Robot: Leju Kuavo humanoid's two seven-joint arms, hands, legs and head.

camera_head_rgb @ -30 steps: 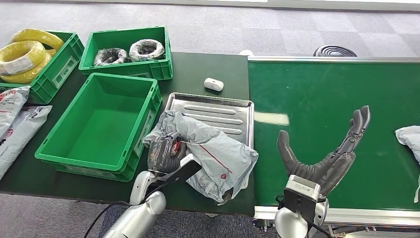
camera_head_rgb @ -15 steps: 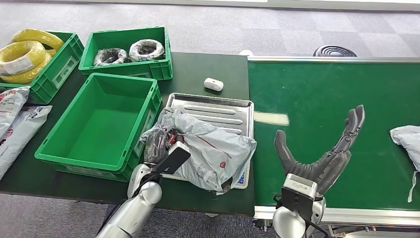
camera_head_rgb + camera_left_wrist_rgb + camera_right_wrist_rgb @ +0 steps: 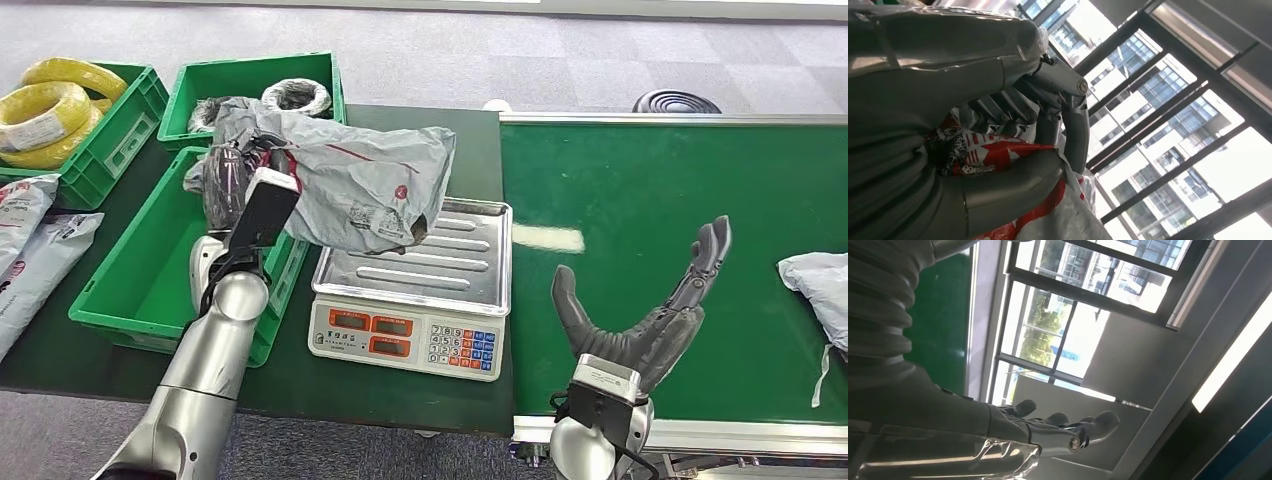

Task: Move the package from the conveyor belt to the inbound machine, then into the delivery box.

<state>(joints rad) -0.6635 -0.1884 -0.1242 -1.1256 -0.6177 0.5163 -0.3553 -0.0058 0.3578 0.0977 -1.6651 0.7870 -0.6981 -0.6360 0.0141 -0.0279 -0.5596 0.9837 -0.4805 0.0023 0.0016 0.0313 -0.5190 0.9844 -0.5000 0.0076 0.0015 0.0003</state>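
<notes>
My left hand (image 3: 228, 180) grips a grey plastic package (image 3: 350, 180) with red markings and holds it in the air, above the gap between the large empty green box (image 3: 150, 275) and the scale (image 3: 415, 295). The left wrist view shows the fingers (image 3: 1013, 107) curled into the crumpled red-and-white bag (image 3: 998, 150). The scale's steel tray is bare. My right hand (image 3: 650, 310) hovers over the green conveyor belt (image 3: 640, 180), palm up, fingers spread, holding nothing. Another grey package (image 3: 815, 290) lies on the belt at the far right.
Behind the empty box stands a green bin (image 3: 300, 85) with black-and-white coils, and a bin of yellow coils (image 3: 60, 110) is at far left. White bags (image 3: 30, 250) lie at the table's left edge. A small white device (image 3: 497, 106) sits at the table's back.
My left arm has lifted the package off the scale tray and swung it up and to the left. The package on the belt has drifted slightly left. The right hand barely moved.
</notes>
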